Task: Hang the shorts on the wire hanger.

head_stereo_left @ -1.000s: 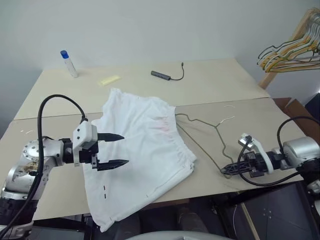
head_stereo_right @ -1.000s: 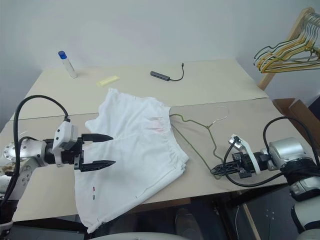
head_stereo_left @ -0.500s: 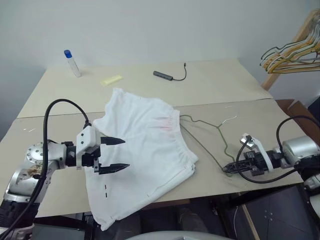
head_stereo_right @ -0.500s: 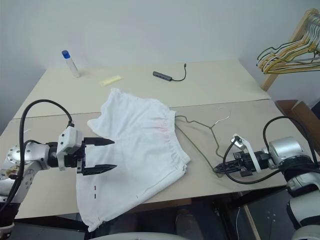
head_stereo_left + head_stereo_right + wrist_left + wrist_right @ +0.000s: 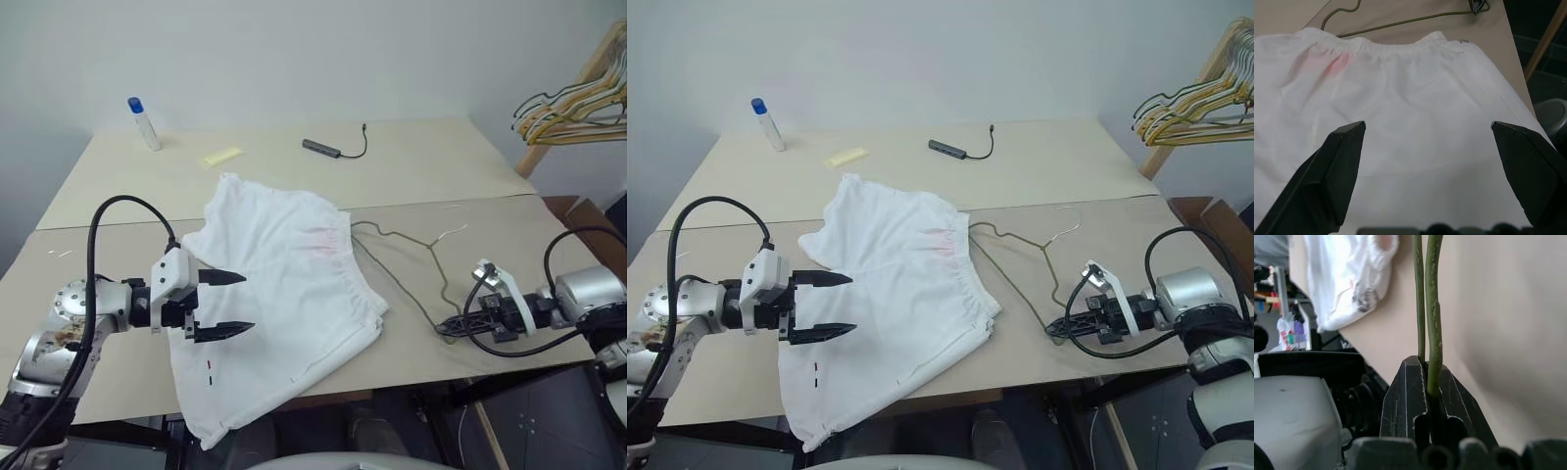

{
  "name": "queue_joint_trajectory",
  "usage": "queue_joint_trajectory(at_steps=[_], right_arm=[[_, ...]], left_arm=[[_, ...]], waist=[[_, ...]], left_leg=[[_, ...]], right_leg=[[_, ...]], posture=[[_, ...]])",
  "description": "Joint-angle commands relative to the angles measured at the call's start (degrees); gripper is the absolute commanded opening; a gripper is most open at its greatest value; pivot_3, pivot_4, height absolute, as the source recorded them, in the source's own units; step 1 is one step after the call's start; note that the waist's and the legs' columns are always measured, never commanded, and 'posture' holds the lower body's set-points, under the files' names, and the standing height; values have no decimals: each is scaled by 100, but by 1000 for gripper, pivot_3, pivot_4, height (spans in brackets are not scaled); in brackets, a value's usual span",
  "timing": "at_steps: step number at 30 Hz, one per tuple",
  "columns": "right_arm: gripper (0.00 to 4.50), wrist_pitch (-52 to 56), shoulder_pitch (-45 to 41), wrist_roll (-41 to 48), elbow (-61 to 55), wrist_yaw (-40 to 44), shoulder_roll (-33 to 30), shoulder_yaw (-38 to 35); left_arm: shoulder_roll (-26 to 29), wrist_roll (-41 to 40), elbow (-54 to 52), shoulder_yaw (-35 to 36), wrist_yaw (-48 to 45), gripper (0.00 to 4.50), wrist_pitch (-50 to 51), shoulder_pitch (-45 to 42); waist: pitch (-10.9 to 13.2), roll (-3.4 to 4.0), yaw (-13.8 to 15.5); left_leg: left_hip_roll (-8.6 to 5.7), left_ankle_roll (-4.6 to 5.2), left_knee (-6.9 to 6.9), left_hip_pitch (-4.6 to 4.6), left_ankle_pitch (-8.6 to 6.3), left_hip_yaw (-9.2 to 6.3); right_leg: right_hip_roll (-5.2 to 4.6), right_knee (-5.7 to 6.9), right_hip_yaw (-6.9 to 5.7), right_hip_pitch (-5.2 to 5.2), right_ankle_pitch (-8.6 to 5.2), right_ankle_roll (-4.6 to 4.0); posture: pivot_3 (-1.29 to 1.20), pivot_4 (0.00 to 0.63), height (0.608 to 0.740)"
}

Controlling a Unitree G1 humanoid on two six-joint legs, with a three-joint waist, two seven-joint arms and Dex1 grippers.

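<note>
White thin shorts [image 5: 284, 284] lie flat on table [image 5: 421, 162], faint pink by gathered waistband. L gripper [image 5: 231, 303] fingers wide above them. R gripper [image 5: 453, 329] pinches olive wire hanger [image 5: 402, 289] corner.

shorts [image 5: 284, 284]: white, faint pink print | wire hanger [image 5: 411, 284]: olive-grey | table [image 5: 431, 166]: beige

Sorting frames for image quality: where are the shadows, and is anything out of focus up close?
Left eye view: soft, even light; the left gripper casts a faint shadow on the shorts. Right wrist view: the wire hanger is sharp at the right gripper, the background soft. Left wrist view: the near fingers slightly blurred.
</note>
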Motion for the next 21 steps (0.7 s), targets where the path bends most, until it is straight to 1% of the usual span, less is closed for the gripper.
queue_joint_trajectory(at_steps=[1,3,13,17,21], right_arm=[[0,28,-266,-135,260,227,29,-249],[0,39,-292,-178,249,356,11,-262],[0,111,7,411,-819,431,-412,229],[0,88,-139,203,-367,430,-248,110],[0,113,-244,219,-157,431,-299,34]], left_arm=[[1,13,-154,29,39,4473,-113,-24],[8,24,-151,21,45,4473,-119,-20],[42,47,-210,30,65,4473,-119,51],[45,52,-224,46,79,4473,-117,81],[42,34,-234,46,80,4473,-104,81]], waist=[[0,1,7],[0,1,16],[-1,4,17],[-2,3,20],[-2,4,24]], left_leg=[[0,0,0,0,0,0],[0,0,0,-1,0,-1],[0,0,0,-1,0,-2],[0,0,0,1,0,-2],[0,0,1,0,0,-1]], right_leg=[[0,0,0,0,1,-2],[0,0,-1,0,11,-18],[0,0,-2,0,8,-14],[0,0,-2,1,0,1],[0,0,-1,1,2,-3]], posture=[[64,0,740],[64,0,740],[73,0,740],[72,0,740],[69,0,740]])
